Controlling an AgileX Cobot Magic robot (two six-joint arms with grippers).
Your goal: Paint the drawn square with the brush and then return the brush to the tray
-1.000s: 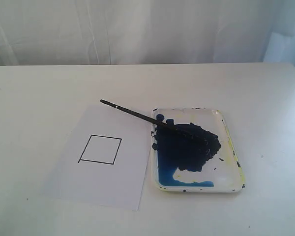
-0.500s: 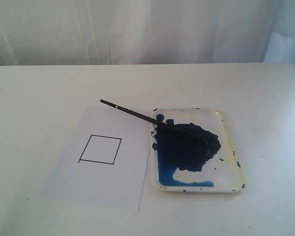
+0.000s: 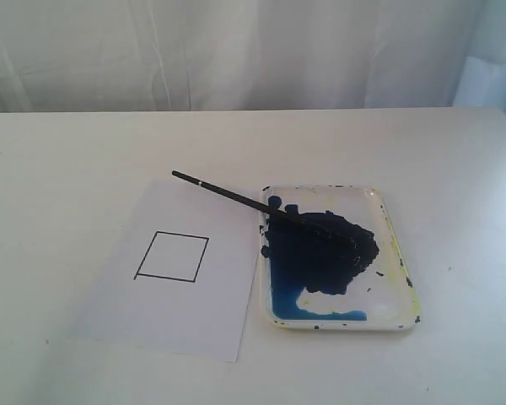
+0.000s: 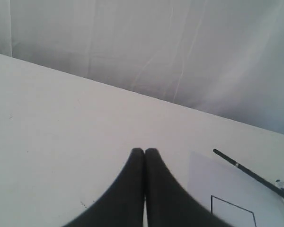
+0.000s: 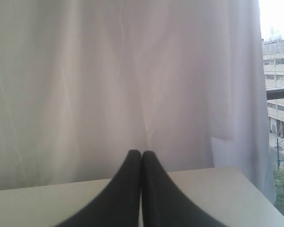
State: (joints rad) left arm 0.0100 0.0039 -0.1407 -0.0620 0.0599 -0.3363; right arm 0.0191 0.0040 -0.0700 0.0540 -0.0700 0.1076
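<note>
Pinched shut with nothing held: left pincer and right pincer, both well away from the brush. On the white table, big to small: paper, smeared tray just beside it, empty square drawn on the paper, thin brush with tip in the tray's blue paint and handle poking out past the rim toward the paper. Might flick paint outside the square if grabbed clumsily; might drip too, with the tip lying in thick paint. No words or labels to read.

White table with paper sheet, tray
</note>
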